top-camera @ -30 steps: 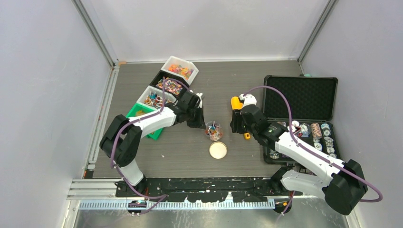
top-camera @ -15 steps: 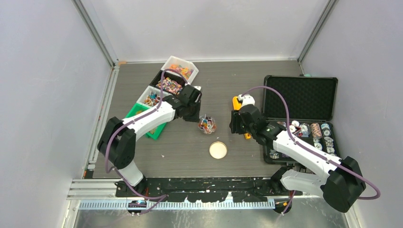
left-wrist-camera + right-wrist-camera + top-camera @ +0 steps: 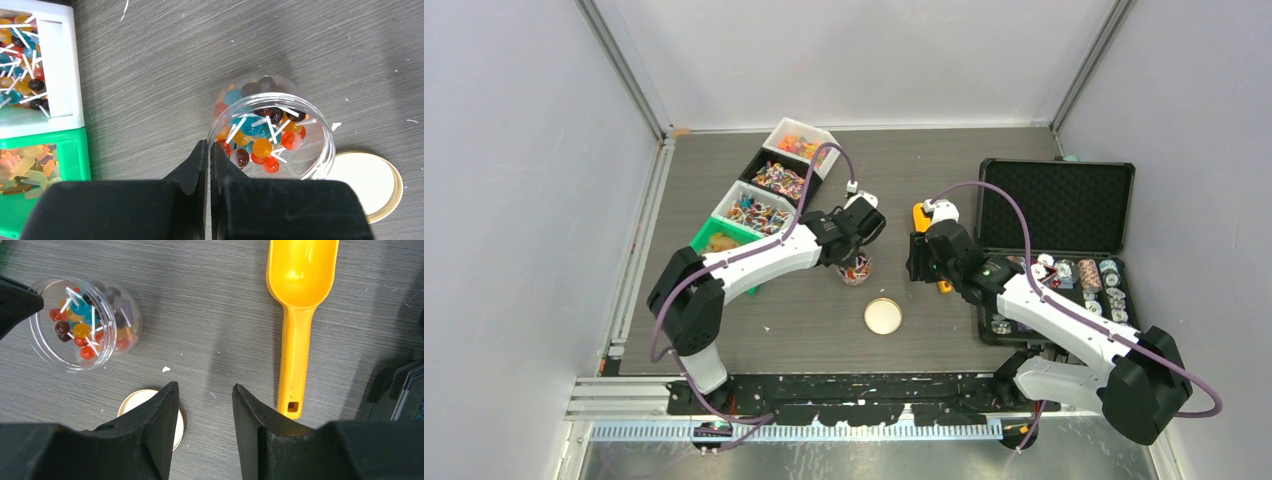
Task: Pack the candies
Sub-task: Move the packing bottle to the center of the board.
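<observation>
Though farther right a second ago, jar of candies, rim pinched by left gripper (right gripper agape).

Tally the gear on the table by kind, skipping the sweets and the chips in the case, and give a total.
candy bins: 4
clear jar: 1
lid: 1
orange scoop: 1
black case: 1
Total: 8
</observation>
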{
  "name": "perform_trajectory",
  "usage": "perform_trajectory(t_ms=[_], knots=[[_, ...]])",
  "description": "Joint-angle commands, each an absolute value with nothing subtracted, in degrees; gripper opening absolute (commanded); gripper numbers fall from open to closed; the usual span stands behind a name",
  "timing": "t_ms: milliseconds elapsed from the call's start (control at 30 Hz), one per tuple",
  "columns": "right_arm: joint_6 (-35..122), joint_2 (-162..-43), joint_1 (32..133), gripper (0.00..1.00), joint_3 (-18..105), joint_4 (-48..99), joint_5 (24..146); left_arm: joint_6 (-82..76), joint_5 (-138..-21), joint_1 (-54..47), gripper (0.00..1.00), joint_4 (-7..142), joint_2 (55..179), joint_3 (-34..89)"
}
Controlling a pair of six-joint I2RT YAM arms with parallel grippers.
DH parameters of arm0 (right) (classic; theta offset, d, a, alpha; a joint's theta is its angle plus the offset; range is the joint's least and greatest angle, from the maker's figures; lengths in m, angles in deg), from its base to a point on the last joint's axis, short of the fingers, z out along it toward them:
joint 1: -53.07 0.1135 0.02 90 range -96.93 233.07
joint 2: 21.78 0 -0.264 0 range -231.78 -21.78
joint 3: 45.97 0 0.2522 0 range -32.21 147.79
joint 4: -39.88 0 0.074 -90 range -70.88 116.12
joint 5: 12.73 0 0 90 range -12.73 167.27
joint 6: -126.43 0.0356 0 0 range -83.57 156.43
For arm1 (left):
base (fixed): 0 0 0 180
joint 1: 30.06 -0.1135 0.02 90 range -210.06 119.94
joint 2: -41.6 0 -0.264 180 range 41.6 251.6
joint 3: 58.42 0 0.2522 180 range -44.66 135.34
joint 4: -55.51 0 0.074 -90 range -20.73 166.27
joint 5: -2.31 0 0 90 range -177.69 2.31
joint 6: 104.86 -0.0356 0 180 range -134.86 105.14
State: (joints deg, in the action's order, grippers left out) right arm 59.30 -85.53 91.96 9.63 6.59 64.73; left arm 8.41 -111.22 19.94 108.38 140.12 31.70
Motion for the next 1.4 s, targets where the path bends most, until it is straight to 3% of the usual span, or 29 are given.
perform_trajectory(t_ms=[0, 167, 233, 367, 500, 633, 767, 800, 900, 933, 1100, 1300, 1367], knots=[[59.6, -84.0, 92.0, 0.49, 10.2, 8.3, 64.1, 7.8, -116.1, 19.3, 0.00, 107.7, 140.9, 33.0], [59.5, -83.5, 92.0, 0.49, 10.0, 8.3, 64.1, 7.8, -119.8, 19.6, 0.00, 106.2, 139.1, 31.1], [59.5, -83.5, 92.1, 0.49, 10.0, 8.4, 64.1, 6.8, -115.2, 18.5, 0.00, 102.3, 138.0, 29.3], [59.6, -83.7, 92.0, 0.49, 10.0, 8.7, 64.2, 8.1, -112.7, 18.6, 0.00, 107.9, 140.6, 34.5], [59.6, -84.0, 92.1, 0.49, 10.1, 8.8, 64.4, 5.1, -120.0, 21.4, 0.00, 105.6, 140.0, 33.6], [59.6, -84.0, 92.0, 0.49, 10.0, 8.8, 64.5, 9.0, -103.7, 15.7, 0.00, 106.6, 141.9, 34.2], [59.6, -84.2, 92.0, 0.49, 10.1, 8.7, 65.1, 10.1, -98.5, 15.4, 0.00, 111.6, 144.8, 38.0], [59.7, -84.3, 92.0, 0.49, 10.1, 8.5, 65.5, 10.4, -98.0, 15.4, 0.02, 112.4, 145.1, 38.5], [59.8, -84.8, 92.1, 0.49, 10.2, 8.4, 66.3, 10.8, -97.9, 15.3, 0.27, 112.9, 145.2, 38.7], [59.9, -84.9, 92.1, 0.49, 10.1, 8.4, 66.3, 10.9, -97.9, 15.3, 0.31, 113.1, 145.3, 38.8], [60.4, -84.6, 92.1, 0.49, 10.8, 7.5, 67.1, 11.9, -94.8, 14.8, 0.44, 113.7, 145.4, 39.3], [62.5, -84.1, 93.6, 0.49, 10.2, 6.7, 71.4, 17.8, -74.3, 5.7, 0.50, 103.6, 139.2, 32.0], [63.2, -84.3, 95.6, 0.49, 9.4, 7.0, 70.8, 18.0, -72.7, 2.6, 0.53, 101.1, 135.4, 28.5]])
